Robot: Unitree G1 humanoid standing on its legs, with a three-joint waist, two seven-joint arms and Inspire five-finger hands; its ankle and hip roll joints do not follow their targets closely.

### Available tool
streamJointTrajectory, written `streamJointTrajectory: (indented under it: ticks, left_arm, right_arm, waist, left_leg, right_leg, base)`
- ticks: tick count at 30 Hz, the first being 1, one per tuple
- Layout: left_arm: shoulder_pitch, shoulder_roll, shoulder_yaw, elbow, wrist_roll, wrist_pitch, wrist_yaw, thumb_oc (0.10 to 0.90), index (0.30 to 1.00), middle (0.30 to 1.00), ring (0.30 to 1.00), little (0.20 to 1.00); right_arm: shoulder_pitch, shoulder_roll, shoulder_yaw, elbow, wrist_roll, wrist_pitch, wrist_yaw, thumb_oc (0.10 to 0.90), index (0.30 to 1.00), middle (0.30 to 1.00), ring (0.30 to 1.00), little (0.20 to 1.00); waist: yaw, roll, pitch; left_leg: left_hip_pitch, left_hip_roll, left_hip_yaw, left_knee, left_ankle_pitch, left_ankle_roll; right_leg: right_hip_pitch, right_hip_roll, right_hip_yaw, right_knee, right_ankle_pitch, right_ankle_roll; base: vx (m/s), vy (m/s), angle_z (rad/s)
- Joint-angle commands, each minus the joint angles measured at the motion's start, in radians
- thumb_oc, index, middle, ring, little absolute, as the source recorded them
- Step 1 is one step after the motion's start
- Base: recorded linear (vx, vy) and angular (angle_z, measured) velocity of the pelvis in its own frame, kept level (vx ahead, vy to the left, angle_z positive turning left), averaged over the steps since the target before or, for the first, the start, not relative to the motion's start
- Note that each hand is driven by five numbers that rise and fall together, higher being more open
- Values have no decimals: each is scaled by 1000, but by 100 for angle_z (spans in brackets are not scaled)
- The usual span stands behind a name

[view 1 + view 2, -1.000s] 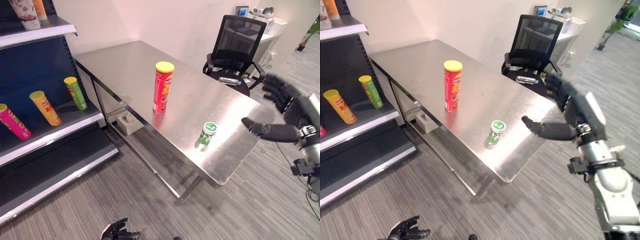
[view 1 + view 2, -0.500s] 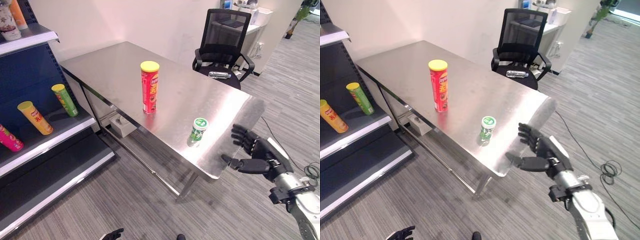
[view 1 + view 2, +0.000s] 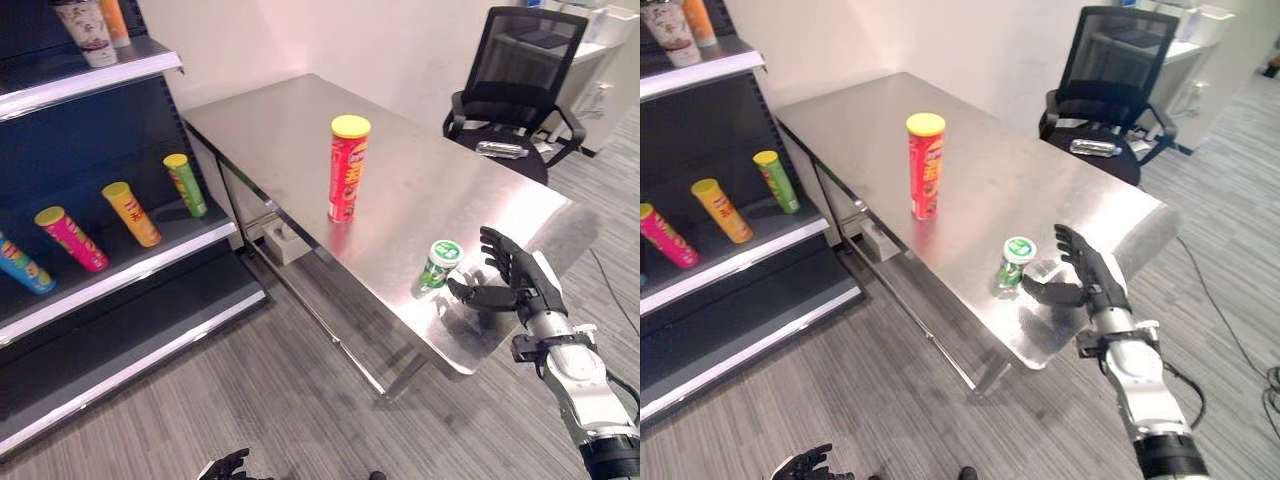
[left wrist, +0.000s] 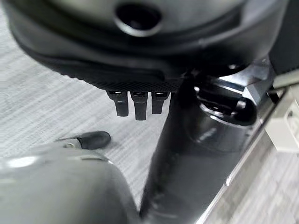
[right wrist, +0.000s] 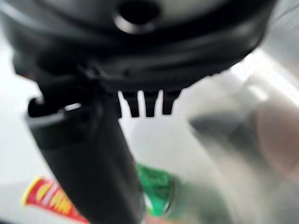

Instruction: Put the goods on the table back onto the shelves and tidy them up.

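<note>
Right hand (image 3: 512, 280): hovering over the table's near corner, just beside the green jar, fingers spread and straight, thumb reaching toward the jar; it is gripping nothing.
Left hand (image 3: 805, 465): hanging low over the carpet at the bottom edge of the eye views, fingers nearly open, holding nothing.
Green jar (image 3: 438, 267): standing upright on the table near its front corner, white lid with a green top; the thumb is sitting close to it, and I cannot tell whether they are touching.
Red can (image 3: 346, 167): standing upright mid-table, yellow lid on, well apart from the jar and the hand.
Table (image 3: 290, 125): steel top, running beside the shelves.
Shelves (image 3: 130, 255): standing at the robot's left; a green can (image 3: 185, 185), a yellow can (image 3: 130, 213) and a pink can (image 3: 70, 238) are leaning back in a row on the middle shelf.
Top shelf: cups (image 3: 85, 30) are standing at its edge.
Chair (image 3: 520, 85): black, sitting behind the table's far end, a bottle (image 3: 503, 150) lying on its seat.
</note>
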State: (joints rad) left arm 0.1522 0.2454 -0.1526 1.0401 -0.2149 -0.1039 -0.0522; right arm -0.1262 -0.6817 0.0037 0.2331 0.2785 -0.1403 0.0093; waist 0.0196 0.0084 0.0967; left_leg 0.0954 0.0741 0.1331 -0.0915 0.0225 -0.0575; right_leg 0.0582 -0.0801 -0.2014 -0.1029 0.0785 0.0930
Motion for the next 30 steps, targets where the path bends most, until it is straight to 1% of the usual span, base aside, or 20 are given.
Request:
streamJointTrajectory:
  ticks: [1, 3, 8, 10, 19, 20, 23, 26, 27, 28, 30]
  left_arm:
    - [-61, 48, -37, 10, -21, -33, 2, 800, 900, 900, 900, 900]
    - [-55, 47, -39, 15, -23, -31, -2, 800, 900, 900, 900, 900]
    - [-51, 44, -40, 26, -24, -30, -4, 800, 900, 900, 900, 900]
    - [-54, 42, -42, 34, -26, -29, -2, 800, 900, 900, 900, 900]
    - [-58, 44, -43, 43, -33, -31, 8, 800, 900, 900, 900, 900]
    - [-52, 45, -46, 22, -39, -30, 8, 800, 900, 900, 900, 900]
    - [-48, 46, -49, 17, -42, -29, 9, 800, 900, 900, 900, 900]
    - [-51, 46, -53, 19, -42, -28, 11, 800, 900, 900, 900, 900]
    - [-50, 46, -54, 18, -41, -28, 10, 800, 900, 900, 900, 900]
    - [-51, 46, -55, 19, -41, -28, 11, 800, 900, 900, 900, 900]
    - [-53, 45, -56, 19, -42, -30, 11, 800, 900, 900, 900, 900]
  right_arm:
    - [-134, -64, -17, 3, 71, -82, 16, 800, 900, 900, 900, 900]
    - [-137, -61, -8, 9, 100, -81, 32, 800, 900, 900, 900, 900]
    - [-143, -61, 11, 27, 96, -76, 42, 800, 900, 900, 900, 900]
    - [-157, -49, 22, 51, 95, -73, 35, 800, 900, 900, 900, 900]
    - [-216, -18, 64, 120, 64, -67, 1, 800, 900, 900, 900, 900]
    - [-224, -12, 72, 130, 58, -63, -1, 800, 900, 900, 900, 900]
    - [-242, -9, 88, 142, 53, -60, 0, 800, 900, 900, 900, 900]
    - [-271, -14, 121, 154, 21, -56, 1, 800, 900, 900, 900, 900]
    - [-276, -17, 127, 156, 12, -53, 2, 475, 413, 413, 413, 413]
    - [-284, -20, 136, 161, 1, -50, 2, 400, 300, 300, 300, 300]
    - [-296, -30, 149, 172, -17, -45, 0, 400, 300, 300, 300, 300]
  waist:
    - [16, -38, -13]
    - [22, -39, -13]
    - [29, -40, -12]
    - [34, -41, -11]
    - [44, -38, -11]
    - [48, -36, -11]
    - [52, -35, -10]
    - [58, -36, -9]
    - [60, -36, -9]
    - [61, -36, -9]
    - [62, -38, -8]
  left_leg:
    - [1, 25, -12, 4, 14, -43]
    - [-3, 28, -21, 4, 17, -45]
    - [-5, 31, -29, 4, 20, -49]
    - [-7, 33, -33, 4, 23, -52]
    - [-10, 38, -36, 4, 28, -59]
    - [-10, 38, -39, 4, 29, -59]
    - [-11, 39, -40, 4, 30, -59]
    - [-11, 39, -43, 4, 30, -59]
    - [-11, 38, -45, 4, 29, -58]
    - [-11, 38, -47, 4, 29, -58]
    - [-12, 38, -49, 4, 29, -58]
  right_leg:
    - [47, -66, -55, 16, -36, 70]
    - [52, -64, -67, 16, -40, 68]
    - [58, -60, -78, 16, -44, 64]
    - [62, -59, -85, 16, -46, 62]
    - [66, -57, -99, 16, -50, 61]
    - [68, -57, -101, 16, -50, 60]
    - [70, -58, -103, 16, -50, 60]
    - [70, -57, -105, 16, -50, 59]
    - [70, -57, -106, 16, -50, 59]
    - [71, -57, -107, 16, -50, 59]
    - [72, -57, -109, 16, -51, 58]
  base:
    - [11, -19, 19]
    - [11, -25, 23]
    - [3, -18, 12]
    - [0, 0, 0]
    - [-6, -2, 4]
    - [-10, 0, 8]
    - [-3, 0, 2]
    - [0, 0, 0]
    - [0, 0, 0]
    - [0, 0, 0]
    - [0, 0, 0]
